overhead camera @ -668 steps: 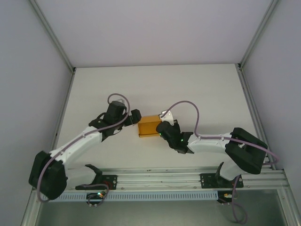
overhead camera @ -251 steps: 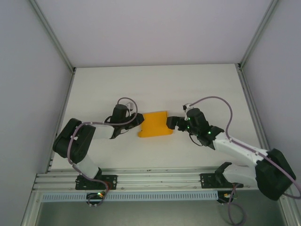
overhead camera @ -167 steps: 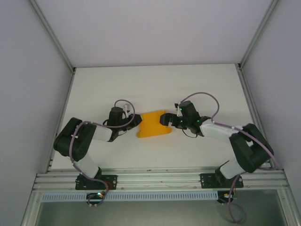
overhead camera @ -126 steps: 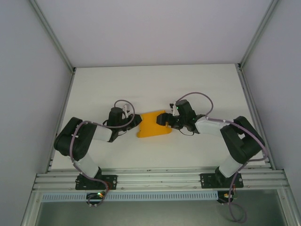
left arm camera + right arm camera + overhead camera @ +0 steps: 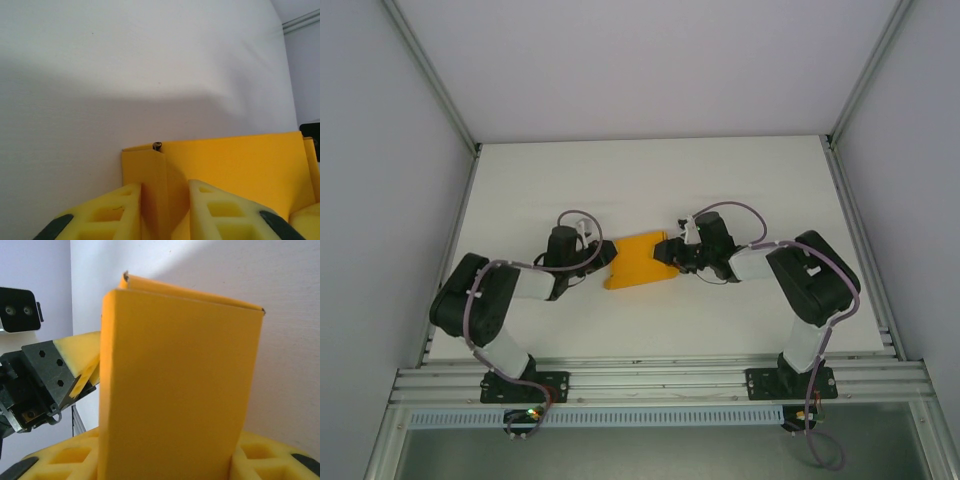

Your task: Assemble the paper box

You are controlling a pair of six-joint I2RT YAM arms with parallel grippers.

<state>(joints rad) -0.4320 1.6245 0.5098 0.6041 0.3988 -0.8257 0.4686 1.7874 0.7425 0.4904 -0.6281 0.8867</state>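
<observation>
Resting mid-way across the table [image 5: 740, 180], the paper box [image 5: 638, 262] sits between both arms; the left gripper [image 5: 165, 186] pinches its end flap, jaws narrow; the right gripper [image 5: 167, 442] clamps the opposite end, jaws wider.

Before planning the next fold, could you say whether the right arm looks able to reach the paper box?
Likely yes: the right gripper sits at the right end of the paper box, card between its fingers; the left gripper holds the opposite end.

Robotics lab cell: bare white table [image 5: 720, 180], plain grey walls [image 5: 650, 60] on metal corner posts [image 5: 432, 75], aluminium rail [image 5: 660, 378] along near edge.
</observation>
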